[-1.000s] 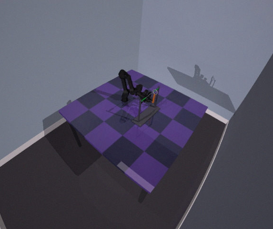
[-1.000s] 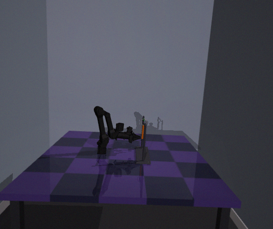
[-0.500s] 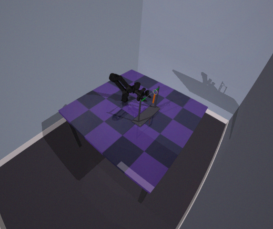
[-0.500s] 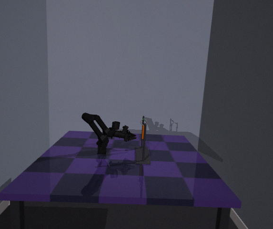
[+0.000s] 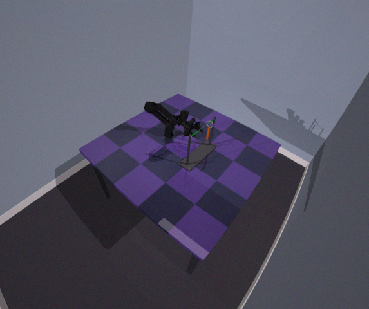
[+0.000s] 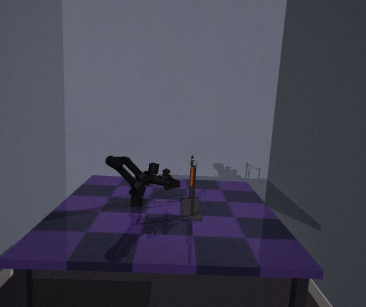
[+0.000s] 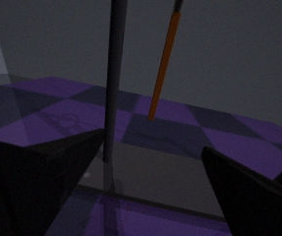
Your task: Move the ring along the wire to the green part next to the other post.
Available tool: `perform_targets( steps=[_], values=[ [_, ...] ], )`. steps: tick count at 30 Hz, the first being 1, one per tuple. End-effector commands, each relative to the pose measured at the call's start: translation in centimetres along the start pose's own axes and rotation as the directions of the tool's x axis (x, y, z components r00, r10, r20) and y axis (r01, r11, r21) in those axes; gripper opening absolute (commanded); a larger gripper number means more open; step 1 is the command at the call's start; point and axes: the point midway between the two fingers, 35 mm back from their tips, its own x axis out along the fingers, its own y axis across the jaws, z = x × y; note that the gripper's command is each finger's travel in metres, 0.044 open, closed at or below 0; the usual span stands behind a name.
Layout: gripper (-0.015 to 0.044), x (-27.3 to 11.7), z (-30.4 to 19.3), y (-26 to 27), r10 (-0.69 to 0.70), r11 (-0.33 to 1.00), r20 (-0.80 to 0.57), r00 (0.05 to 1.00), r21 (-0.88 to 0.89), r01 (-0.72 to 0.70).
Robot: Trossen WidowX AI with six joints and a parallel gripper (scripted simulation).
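Jaws wide apart with nothing between them, the single arm points right across the purple-and-dark desk [image 5: 194,226] [image 6: 163,251] [image 7: 23,108]; the orange handle [image 5: 208,132] [image 6: 191,176] [image 7: 164,64] hangs ahead of their tips, to the right in the exterior view, a gap between; its long axis runs close to upright, its lower end lined up between the two fingertips in the wrist view but beyond and above them. The ring [image 5: 207,123] [image 6: 188,164] hangs on the wire beside the far post [image 5: 211,132] [image 6: 190,193] [image 7: 115,64], at or near the inner end of the far green part [image 5: 212,120]; whether it sits wholly on green cannot be told; the near post [image 5: 188,149] [image 6: 193,198] stands well apart from it.

The opened grip and the gap look most like a release and back-off, though which post is the goal is not shown; if so, the coming move is a straight retreat left, away from handle and post; a sideways swing could clip the far post or knock the handle, sliding the ring onto the thin grey wire [image 5: 201,129].
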Motion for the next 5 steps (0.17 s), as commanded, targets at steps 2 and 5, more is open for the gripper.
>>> perform_targets(
  steps=[2, 5],
  values=[
    [0.044, -0.04, -0.05, -0.07, -0.004, 1.0, -0.001, 1.0, 0.005, 0.004],
    [0.044, -0.04, -0.05, -0.07, -0.004, 1.0, -0.001, 1.0, 0.005, 0.004]
  ],
)
